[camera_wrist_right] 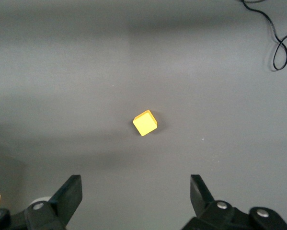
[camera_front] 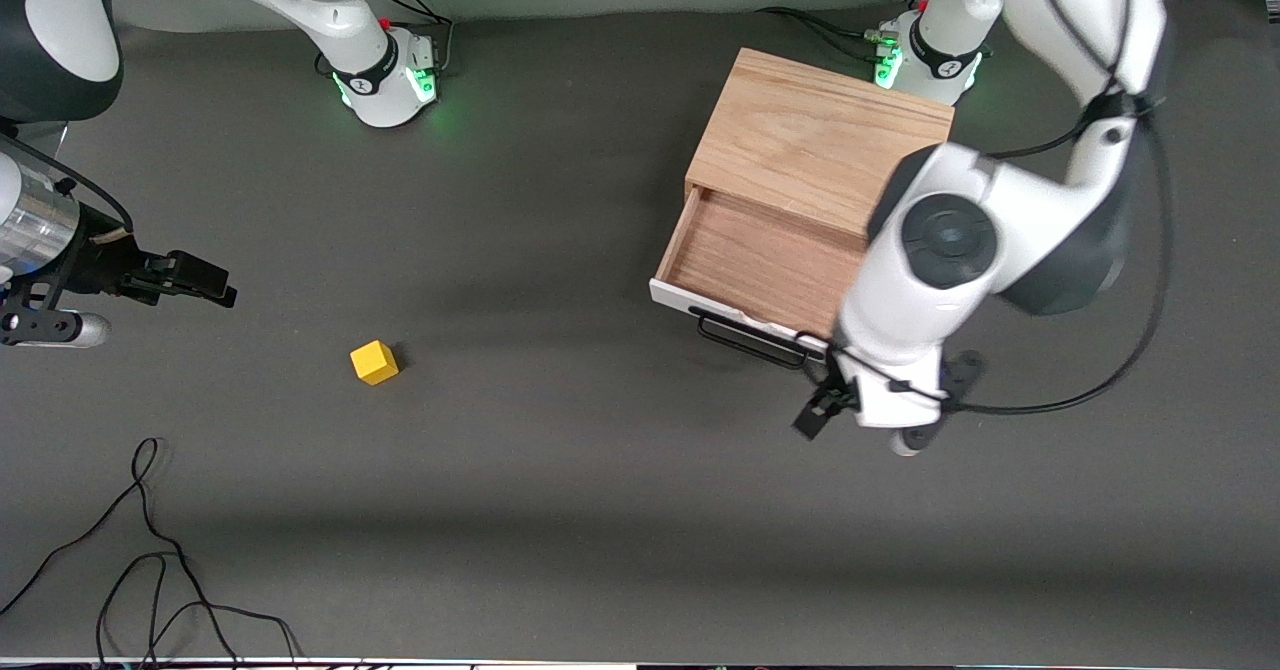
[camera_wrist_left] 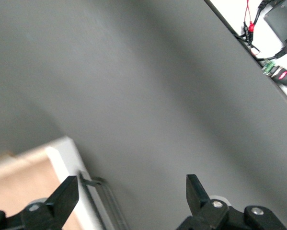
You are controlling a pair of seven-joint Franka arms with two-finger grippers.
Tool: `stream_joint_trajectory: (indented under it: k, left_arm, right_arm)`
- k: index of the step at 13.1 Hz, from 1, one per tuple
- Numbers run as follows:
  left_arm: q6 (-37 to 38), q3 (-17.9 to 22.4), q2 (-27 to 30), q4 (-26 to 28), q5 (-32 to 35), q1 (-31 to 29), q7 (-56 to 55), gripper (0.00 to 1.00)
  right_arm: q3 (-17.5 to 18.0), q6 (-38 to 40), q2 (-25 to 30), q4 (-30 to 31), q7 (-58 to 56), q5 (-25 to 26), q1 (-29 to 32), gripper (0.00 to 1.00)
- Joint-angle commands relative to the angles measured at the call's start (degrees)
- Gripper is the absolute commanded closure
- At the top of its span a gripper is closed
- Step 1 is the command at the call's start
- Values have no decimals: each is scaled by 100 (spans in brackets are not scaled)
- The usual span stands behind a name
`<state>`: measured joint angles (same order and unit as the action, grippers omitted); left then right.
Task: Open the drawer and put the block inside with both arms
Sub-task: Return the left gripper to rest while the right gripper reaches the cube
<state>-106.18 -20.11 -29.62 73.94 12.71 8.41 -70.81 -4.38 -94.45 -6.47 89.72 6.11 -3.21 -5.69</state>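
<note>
The drawer [camera_front: 762,262] stands pulled out of the light oak box [camera_front: 815,140], its wood inside bare. Its white front panel [camera_wrist_left: 65,162] and black wire handle [camera_front: 750,342] face the front camera. My left gripper [camera_front: 840,400] hangs open just in front of the handle [camera_wrist_left: 101,200] at the left arm's end of it, holding nothing [camera_wrist_left: 131,194]. The yellow block [camera_front: 374,361] lies on the grey table, apart from the drawer toward the right arm's end. My right gripper [camera_front: 212,288] is open and empty above the table, and the block [camera_wrist_right: 145,122] shows ahead of its fingers [camera_wrist_right: 133,194].
Loose black cables [camera_front: 150,550] lie on the table near the front camera at the right arm's end, also in the right wrist view [camera_wrist_right: 277,43]. The green-lit bases [camera_front: 395,80] stand at the back edge. The left arm's elbow [camera_front: 950,240] hangs over the drawer's corner.
</note>
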Motion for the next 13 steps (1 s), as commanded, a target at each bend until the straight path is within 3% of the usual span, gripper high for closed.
stream_joint_trajectory:
  k: [1, 4, 8, 11, 13]
  left_arm:
    - [754, -11, 560, 164, -485, -654, 2054, 0]
    - [1380, -2, 1114, 331, -761, -1446, 3912, 0]
    - [1372, 111, 1624, 814, -796, -1720, 4863, 0]
    - [952, 857, 2230, 1498, -1033, -1335, 5436, 0]
    - [941, 1245, 2399, 1615, -1042, -1001, 5823, 0]
  right_arm:
    - [16, 58, -82, -87, 101, -66, -37, 0]
    - [25, 49, -135, -78, 93, -57, -46, 0]
    - [7, 58, -135, -61, 14, -48, -46, 0]
    - [33, 67, -117, 80, -4, 4, -64, 0]
    - [42, 32, -100, 255, -56, 5, -81, 0]
